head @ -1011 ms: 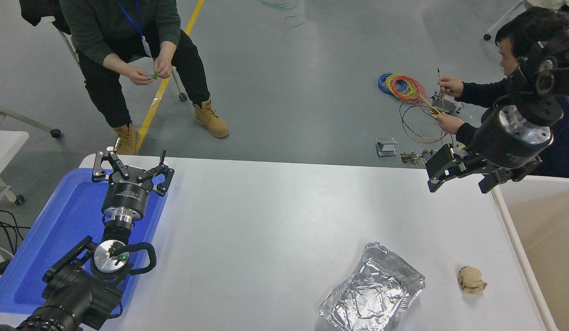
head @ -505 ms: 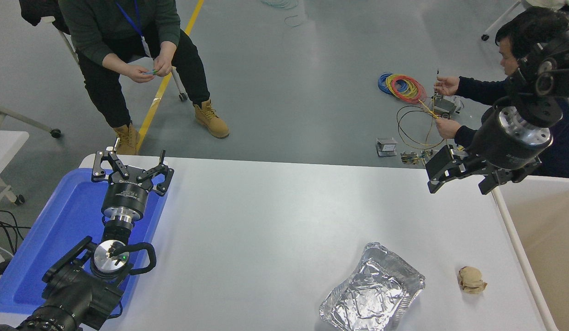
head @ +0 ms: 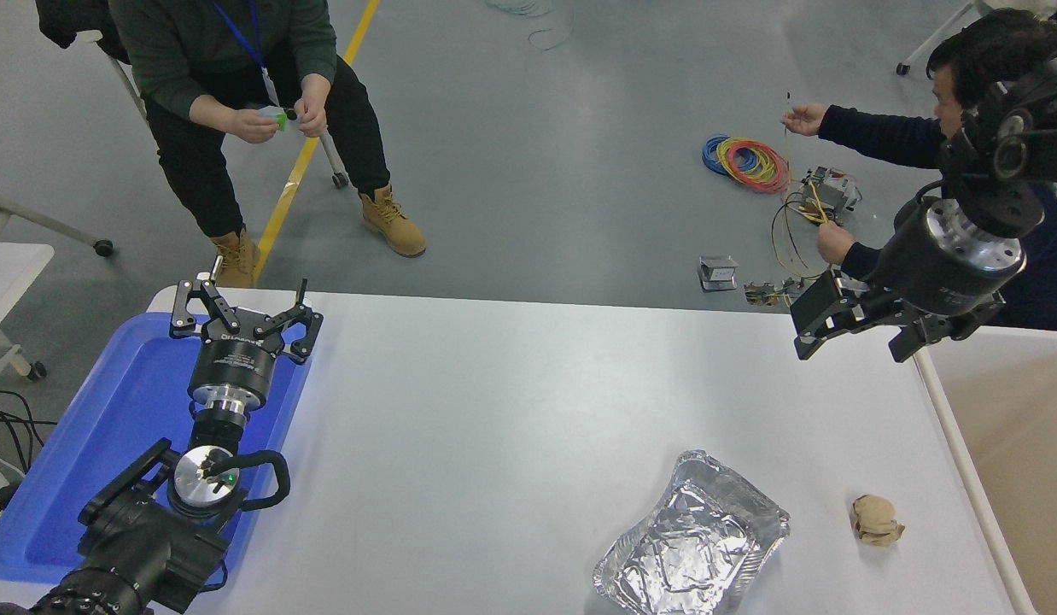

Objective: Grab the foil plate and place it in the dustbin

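Note:
The shiny crinkled foil plate (head: 692,540) lies on the white table (head: 511,401) near its front edge, right of centre. The dustbin (head: 1007,444) with its off-white rim and beige inside stands against the table's right edge. My right gripper (head: 853,329) hangs open and empty above the table's far right corner, well behind the foil plate. My left gripper (head: 245,312) is open and parked over the blue tray at the left.
A crumpled tan paper ball (head: 875,520) lies right of the foil plate, near the dustbin. A shallow blue tray (head: 93,444) sits at the table's left end. One person sits beyond the far left; another works on coloured wires (head: 746,161) on the floor at the far right.
My arms have hardly moved. The person at the far right has raised a hand with a wire; the person at the far left has shifted their hands.

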Motion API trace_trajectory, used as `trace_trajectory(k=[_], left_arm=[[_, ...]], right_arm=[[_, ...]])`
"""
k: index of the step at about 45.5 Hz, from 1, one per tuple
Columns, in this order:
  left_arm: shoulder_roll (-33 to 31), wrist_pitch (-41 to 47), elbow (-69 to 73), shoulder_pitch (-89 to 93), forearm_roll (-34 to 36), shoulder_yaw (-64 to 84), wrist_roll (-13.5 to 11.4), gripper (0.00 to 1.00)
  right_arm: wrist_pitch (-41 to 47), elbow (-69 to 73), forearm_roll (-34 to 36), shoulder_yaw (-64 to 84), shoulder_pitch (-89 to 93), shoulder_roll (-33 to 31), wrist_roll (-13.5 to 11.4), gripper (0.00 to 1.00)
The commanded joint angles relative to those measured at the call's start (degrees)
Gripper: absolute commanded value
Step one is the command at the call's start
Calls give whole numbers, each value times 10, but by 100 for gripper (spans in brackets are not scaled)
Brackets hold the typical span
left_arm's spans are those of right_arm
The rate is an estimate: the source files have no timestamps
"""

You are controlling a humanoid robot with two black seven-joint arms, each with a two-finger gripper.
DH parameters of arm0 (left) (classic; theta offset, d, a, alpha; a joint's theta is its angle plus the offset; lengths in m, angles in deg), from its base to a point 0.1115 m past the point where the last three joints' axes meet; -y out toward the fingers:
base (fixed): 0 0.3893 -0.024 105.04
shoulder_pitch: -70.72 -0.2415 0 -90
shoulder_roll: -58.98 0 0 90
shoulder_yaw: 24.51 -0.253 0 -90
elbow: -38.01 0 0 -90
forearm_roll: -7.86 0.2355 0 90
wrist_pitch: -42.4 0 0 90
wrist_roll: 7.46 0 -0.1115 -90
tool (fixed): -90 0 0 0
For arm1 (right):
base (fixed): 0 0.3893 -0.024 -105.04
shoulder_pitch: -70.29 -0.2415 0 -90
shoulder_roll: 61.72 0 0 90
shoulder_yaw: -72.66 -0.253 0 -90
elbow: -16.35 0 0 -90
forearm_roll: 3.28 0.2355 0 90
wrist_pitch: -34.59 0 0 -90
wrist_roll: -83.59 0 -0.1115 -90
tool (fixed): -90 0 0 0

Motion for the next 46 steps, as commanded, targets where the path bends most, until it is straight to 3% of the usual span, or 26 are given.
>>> trace_trajectory(k=[1,38,46], left_arm=[[0,0,0,0,0,0,0,100],[0,0,0,0,0,0,0,100],[0,0,0,0,0,0,0,100]], right_arm=[[0,-5,0,-2,2,-1,0,100],[0,-54,30,27,62,-24,4,100],[-91,-52,52,23,101,-17,3,100]])
